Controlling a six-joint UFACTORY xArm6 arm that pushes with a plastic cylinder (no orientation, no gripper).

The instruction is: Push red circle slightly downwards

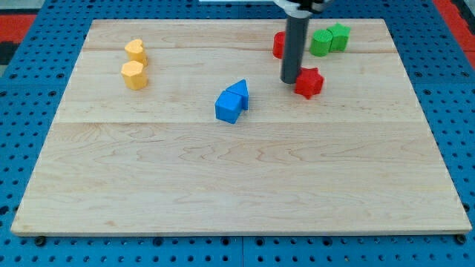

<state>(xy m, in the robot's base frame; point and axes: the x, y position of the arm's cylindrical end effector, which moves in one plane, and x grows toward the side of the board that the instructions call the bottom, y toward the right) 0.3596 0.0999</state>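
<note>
- Camera view, the surface: a pale wooden board (237, 170) with visible grain and two faint seams running across it fills most of the frame. It lies on a blue perforated base (30, 111), dotted with regular holes, which shows along the left, right and bottom edges.
- The room: a strip of red perforated surface (454, 15) shows in the upper right corner, and a little more red in the upper left corner. Nothing else of the room can be made out.
- Writing: no brand, label or lettering can be read anywhere.
- The tool: a straight dark rod (295, 44) comes down from the top edge, right of centre. It has no jaws to open or close and holds nothing. My tip (289, 80) rests on the board, touching or just beside the left side of a red star-shaped block (309, 82).
- The task's thing: the red circle block (278, 44) sits in the upper part of the board, mostly hidden behind the rod, with only its left edge showing. It lies above my tip and up-left of the red star.
- Two green blocks (329, 38) sit touching each other, right of the rod near the top edge; the left one is a circle, the right one a star.
- Two blue blocks (232, 101), the upper one triangular and the lower one cube-like, touch near the board's centre.
- In the upper left, a yellow heart-shaped block (135, 50) sits just above a yellow hexagonal block (134, 75).
</note>
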